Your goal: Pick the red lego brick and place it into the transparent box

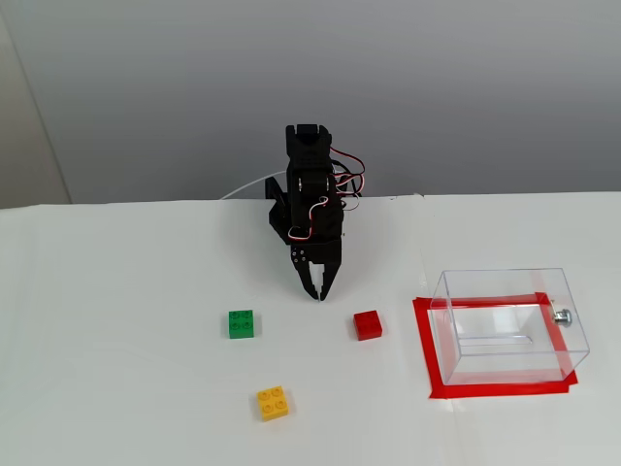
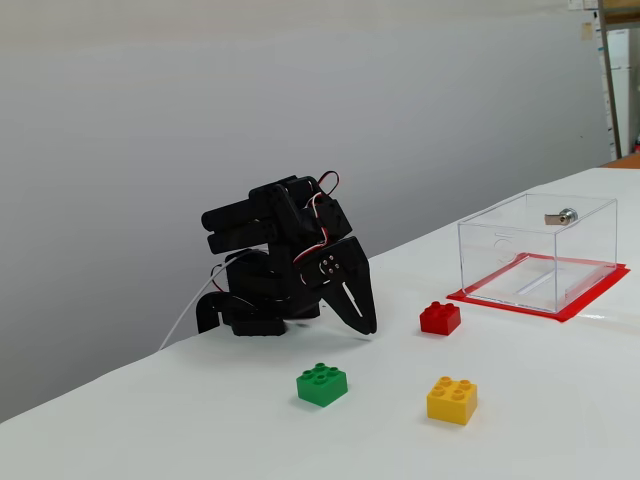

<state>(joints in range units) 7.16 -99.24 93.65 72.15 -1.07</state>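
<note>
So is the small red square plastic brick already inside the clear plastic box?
No, the red brick sits on the white table, left of the clear box.

The box [image 1: 509, 325] is made of clear glossy plastic with a shiny metal knob [image 1: 562, 316]. Smooth plastic forms the red brick [image 1: 367, 324]. The desk [image 1: 116, 320] is covered in matt white.

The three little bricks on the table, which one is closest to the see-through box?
The red lego brick. It sits between the gripper and the transparent box, while the green brick and the yellow brick lie farther away on the other side.
</note>
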